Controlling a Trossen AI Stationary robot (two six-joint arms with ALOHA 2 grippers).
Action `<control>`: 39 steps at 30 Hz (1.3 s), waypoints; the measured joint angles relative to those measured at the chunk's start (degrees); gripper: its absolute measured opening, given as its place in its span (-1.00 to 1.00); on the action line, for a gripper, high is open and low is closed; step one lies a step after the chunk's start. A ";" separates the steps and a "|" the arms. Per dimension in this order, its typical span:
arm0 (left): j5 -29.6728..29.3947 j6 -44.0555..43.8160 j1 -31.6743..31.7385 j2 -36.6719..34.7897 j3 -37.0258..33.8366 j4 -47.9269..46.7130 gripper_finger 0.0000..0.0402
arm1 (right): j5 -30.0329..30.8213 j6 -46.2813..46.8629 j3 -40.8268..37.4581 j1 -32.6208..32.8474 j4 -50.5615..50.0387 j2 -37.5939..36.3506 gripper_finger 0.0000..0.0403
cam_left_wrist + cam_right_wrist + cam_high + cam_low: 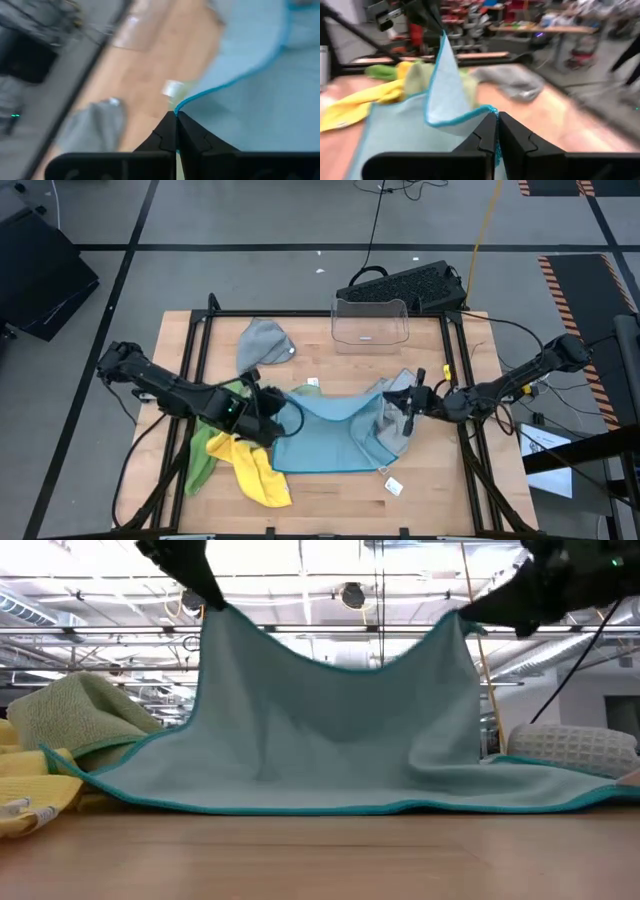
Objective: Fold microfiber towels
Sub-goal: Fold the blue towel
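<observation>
The light blue towel lies mid-table with its two far corners lifted, one pinched in each gripper, so that in the low view the cloth hangs as a sagging sheet between them while its near edge rests on the table. The left gripper is clenched on the towel's left corner — in its wrist view the teal hem runs straight into the closed fingertips. The right gripper is clenched on the opposite corner, the hem meeting its tips the same way. The yellow towel and a green towel lie bunched beneath the left arm, a grey towel lies farther back, another grey towel sits below the right gripper, and the clear plastic bin stands at the far edge
</observation>
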 joint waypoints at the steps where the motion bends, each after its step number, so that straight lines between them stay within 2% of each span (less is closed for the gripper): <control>1: 1.67 -0.03 -0.83 0.00 0.00 0.15 -0.96 | -1.43 1.56 -1.02 0.00 0.53 0.00 -0.95; 4: 4.77 -1.24 -3.35 -0.02 0.00 0.37 -0.96 | -6.19 5.99 -4.12 0.00 4.20 0.38 -0.95; 10: 5.16 -4.54 -8.39 0.00 0.00 0.19 -0.96 | -15.64 13.39 -7.94 0.01 13.38 2.96 -0.95; 16: 2.49 -5.37 -11.78 -0.07 0.00 0.56 -0.98 | -20.96 12.03 -5.96 0.57 24.01 6.32 -0.95; 18: 0.83 -5.05 -12.92 -0.64 0.00 0.61 -0.96 | -21.25 9.49 -3.13 1.74 23.71 6.80 -0.95; 22: -2.48 -3.97 -14.13 -3.03 0.00 0.72 -0.98 | -17.08 5.23 5.17 4.63 12.58 6.93 -0.97; 27: -7.14 -0.50 -15.20 -8.15 0.00 2.40 -0.98 | -9.47 4.15 19.05 8.76 -9.91 6.95 -0.99; 35: -5.73 20.58 -17.58 -15.77 -0.02 20.31 -0.98 | 4.48 2.80 37.02 17.92 -31.86 6.93 -0.99; 39: -3.62 26.40 -17.53 -18.35 -0.02 28.08 -0.98 | 8.66 2.85 45.50 20.94 -40.11 7.62 -1.00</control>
